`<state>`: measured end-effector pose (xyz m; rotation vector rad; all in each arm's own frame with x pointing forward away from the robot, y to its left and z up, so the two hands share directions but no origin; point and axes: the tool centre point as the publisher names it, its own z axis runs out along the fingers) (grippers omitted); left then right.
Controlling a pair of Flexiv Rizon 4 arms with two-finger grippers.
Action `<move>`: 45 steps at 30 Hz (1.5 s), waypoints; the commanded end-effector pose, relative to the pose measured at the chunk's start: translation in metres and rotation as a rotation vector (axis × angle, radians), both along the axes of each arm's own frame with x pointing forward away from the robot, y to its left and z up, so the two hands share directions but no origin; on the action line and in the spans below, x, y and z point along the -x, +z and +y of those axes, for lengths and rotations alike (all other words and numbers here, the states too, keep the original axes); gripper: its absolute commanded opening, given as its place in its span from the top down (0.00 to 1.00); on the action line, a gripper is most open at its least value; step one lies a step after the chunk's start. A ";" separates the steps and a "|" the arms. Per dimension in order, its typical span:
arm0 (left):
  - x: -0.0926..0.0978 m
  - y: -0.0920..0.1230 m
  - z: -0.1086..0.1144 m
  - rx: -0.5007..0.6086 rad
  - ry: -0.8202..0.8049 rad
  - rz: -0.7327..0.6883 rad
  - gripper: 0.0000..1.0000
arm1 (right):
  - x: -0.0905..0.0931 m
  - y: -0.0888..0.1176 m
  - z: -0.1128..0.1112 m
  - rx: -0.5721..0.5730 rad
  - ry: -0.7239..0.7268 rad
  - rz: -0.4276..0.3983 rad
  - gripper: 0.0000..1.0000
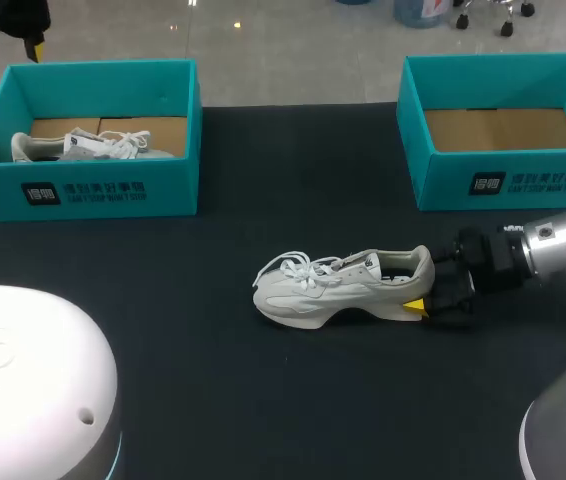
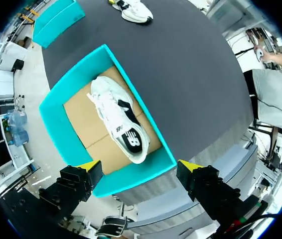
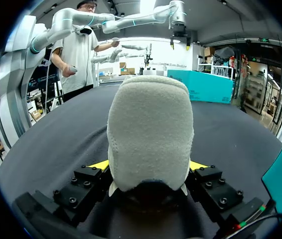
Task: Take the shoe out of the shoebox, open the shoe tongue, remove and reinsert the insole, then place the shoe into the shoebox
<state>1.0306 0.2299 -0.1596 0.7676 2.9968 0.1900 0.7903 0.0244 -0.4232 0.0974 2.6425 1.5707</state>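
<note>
Clamping the heel of the shoe [image 1: 338, 288] from both sides, right gripper [image 3: 148, 165] sits low at mid table [image 1: 263, 400]. Shoe stands on its sole, toe pointing to my left, laces loose, outside both boxes. Farther back on the right, right box [image 1: 523, 185] shows a bare cardboard floor. Left box [image 1: 93, 190] at the far left holds second shoe [image 2: 118, 119], standing on its sole. Left gripper [image 2: 140, 167] hangs high over that box, fingers spread wide, well apart from it.

Unreadably small dark print [image 1: 83, 191] fronts the left shoebox [image 1: 175, 150] and right shoebox [image 1: 441, 172].
</note>
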 end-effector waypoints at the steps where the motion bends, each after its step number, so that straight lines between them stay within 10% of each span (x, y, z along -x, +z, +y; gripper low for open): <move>1: 0.012 -0.015 -0.022 0.057 0.091 -0.082 0.00 | -0.001 -0.004 0.003 0.001 -0.001 -0.001 1.00; 4: 0.020 -0.028 -0.038 0.124 0.194 -0.149 0.00 | -0.001 -0.004 0.003 0.001 -0.001 -0.001 1.00; 6: 0.024 -0.031 -0.049 0.163 0.283 -0.157 0.20 | -0.001 -0.004 0.003 0.001 -0.001 -0.001 1.00; 9: 0.028 -0.030 -0.062 0.151 0.390 -0.203 0.00 | -0.001 -0.004 0.003 0.001 -0.001 -0.001 1.00; 26: 0.033 -0.016 -0.091 0.208 0.946 -0.120 0.00 | -0.001 -0.004 0.003 0.001 -0.001 -0.001 1.00; 45: 0.036 -0.014 -0.102 0.277 1.081 -0.156 0.00 | -0.001 -0.004 0.003 0.001 -0.001 -0.001 1.00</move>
